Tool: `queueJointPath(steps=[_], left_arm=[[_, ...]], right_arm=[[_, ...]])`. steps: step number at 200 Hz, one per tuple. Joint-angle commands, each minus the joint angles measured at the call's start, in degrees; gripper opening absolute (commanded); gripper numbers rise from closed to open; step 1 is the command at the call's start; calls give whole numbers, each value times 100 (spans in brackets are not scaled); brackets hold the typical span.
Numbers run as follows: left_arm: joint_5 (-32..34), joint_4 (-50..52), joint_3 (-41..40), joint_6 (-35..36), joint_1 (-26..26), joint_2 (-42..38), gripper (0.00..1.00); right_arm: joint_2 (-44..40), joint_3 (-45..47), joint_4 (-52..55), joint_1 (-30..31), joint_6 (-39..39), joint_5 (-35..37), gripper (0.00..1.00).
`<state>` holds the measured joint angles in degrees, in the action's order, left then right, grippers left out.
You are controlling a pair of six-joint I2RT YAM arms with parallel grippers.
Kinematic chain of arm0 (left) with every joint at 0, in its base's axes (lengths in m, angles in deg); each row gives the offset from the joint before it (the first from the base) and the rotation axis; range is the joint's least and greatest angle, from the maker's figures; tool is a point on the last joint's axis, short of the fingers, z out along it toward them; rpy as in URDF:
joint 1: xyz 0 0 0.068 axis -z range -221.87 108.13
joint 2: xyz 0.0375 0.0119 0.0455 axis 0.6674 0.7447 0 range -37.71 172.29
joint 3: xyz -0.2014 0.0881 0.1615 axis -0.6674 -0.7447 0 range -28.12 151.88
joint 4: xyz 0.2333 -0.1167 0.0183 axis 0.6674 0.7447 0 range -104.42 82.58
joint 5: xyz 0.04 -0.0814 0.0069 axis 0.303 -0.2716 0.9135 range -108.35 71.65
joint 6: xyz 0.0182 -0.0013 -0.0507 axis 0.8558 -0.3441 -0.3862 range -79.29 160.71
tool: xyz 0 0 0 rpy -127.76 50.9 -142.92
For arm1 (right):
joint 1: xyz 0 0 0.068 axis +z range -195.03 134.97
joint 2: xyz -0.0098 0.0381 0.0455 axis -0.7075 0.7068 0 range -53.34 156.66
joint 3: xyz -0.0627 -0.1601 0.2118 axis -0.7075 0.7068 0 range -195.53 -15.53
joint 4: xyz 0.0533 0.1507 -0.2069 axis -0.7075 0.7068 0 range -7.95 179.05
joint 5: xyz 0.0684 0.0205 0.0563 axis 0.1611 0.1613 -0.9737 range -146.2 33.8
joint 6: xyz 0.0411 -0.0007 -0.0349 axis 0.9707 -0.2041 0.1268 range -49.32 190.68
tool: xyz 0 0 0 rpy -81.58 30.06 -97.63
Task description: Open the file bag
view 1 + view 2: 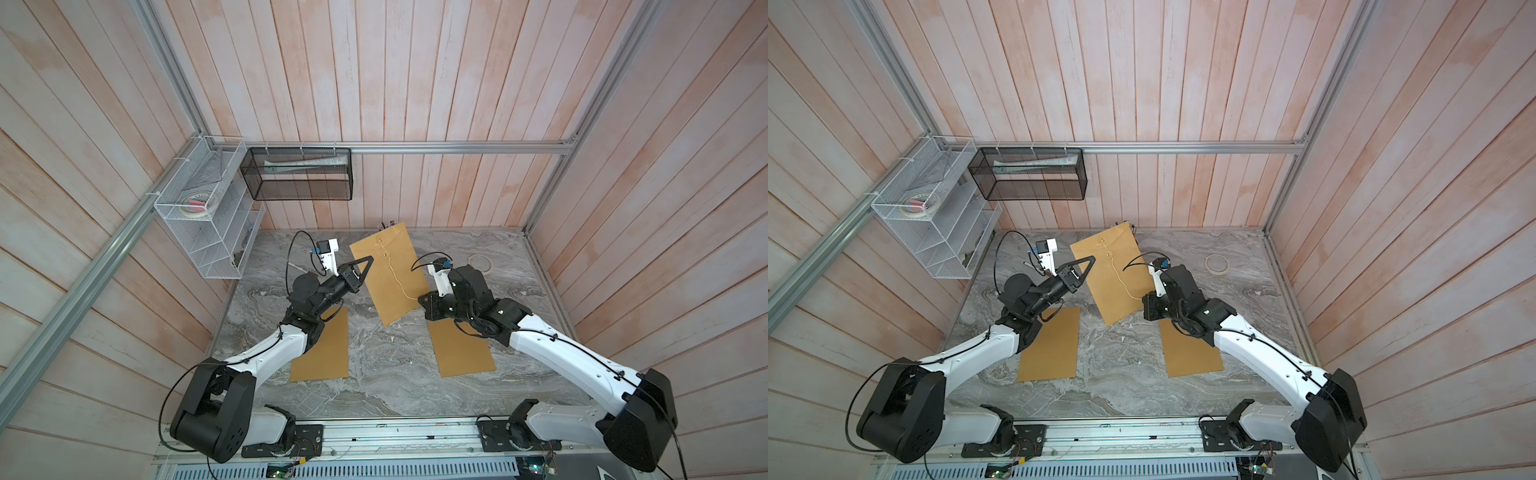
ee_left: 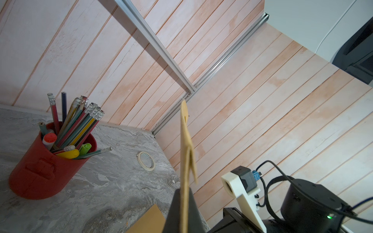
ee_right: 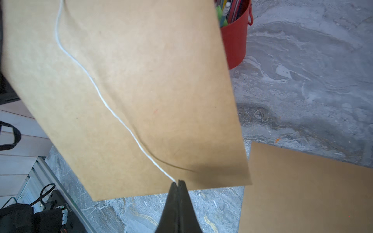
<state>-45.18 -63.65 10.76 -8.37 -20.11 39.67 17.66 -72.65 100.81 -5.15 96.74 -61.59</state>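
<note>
Top views: the file bag [image 1: 388, 286] is hanging tilted above the counter [image 1: 374, 386] at frame centre, flap end toward the back wall. The left gripper [image 1: 368, 261] is clamping the bag's left edge near the top. The right gripper [image 1: 420, 297] is sitting at the bag's lower right edge, and the string [image 1: 395, 276] is running down to it from the button [image 1: 384, 252]. Left wrist view: the fingers [image 2: 173, 211] are closed on the bag, which is showing edge-on, and the flap is looking slightly parted from the body. Right wrist view: the fingers [image 3: 171, 201] are fully shut, pinching the loose end of the string [image 3: 101, 96], which is trailing slack across the bag's face. My read is that the step in hand is freeing the string tie. Can't tell whether any turns are left on the button. The next move is calling for the right arm to draw the string clear while the left is holding steady. After that comes lifting the flap.
</note>
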Motion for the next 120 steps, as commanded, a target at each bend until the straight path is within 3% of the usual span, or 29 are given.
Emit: queueJointPath(steps=[1, 120], left_arm=[[-193, -36, 47, 127, -31, -135, 0], [-918, 97, -437, 364, -24, -430, 0]], right_arm=[[-128, -94, 205, -135, -174, 142, 0], [66, -963, 302, -692, -666, 240, 0]])
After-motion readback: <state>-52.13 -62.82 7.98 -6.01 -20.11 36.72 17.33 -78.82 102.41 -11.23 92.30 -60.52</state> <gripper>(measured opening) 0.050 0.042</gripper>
